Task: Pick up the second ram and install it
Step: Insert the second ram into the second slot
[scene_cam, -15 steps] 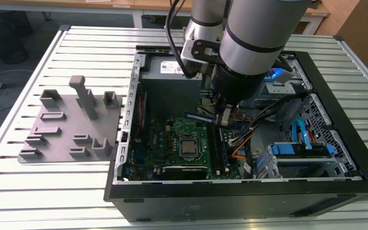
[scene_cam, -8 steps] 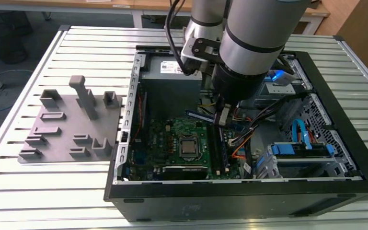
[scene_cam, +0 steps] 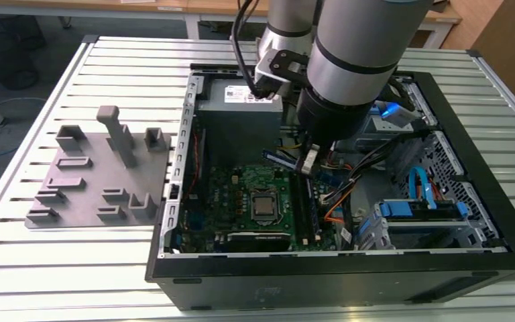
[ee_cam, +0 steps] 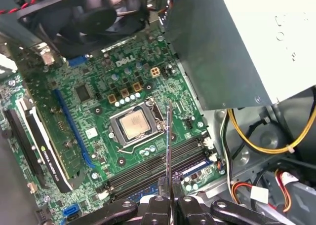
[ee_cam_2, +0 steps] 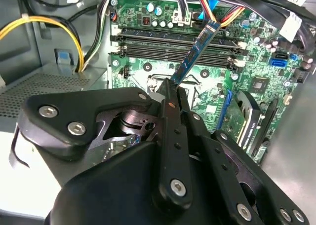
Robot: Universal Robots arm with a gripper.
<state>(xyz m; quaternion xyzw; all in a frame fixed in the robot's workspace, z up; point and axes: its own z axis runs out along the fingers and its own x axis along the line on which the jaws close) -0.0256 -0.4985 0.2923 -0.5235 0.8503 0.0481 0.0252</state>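
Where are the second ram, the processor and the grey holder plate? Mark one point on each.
second ram (ee_cam_2: 194, 52), second wrist view, middle of the stick's flat face.
processor (ee_cam: 134, 125), first wrist view, centre of its metal lid.
grey holder plate (scene_cam: 96, 177), exterior view, bare flat base.

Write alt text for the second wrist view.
Black jaws clamp the middle of the second ram, a slim blue-green stick held over the green motherboard. One end points toward the long black memory slots; yellow cables run beside the board.

Exterior view looks down on the open computer case (scene_cam: 329, 272); both wrist views face its motherboard (ee_cam_2: 256, 57) (ee_cam: 98, 109) close up, from opposite sides.
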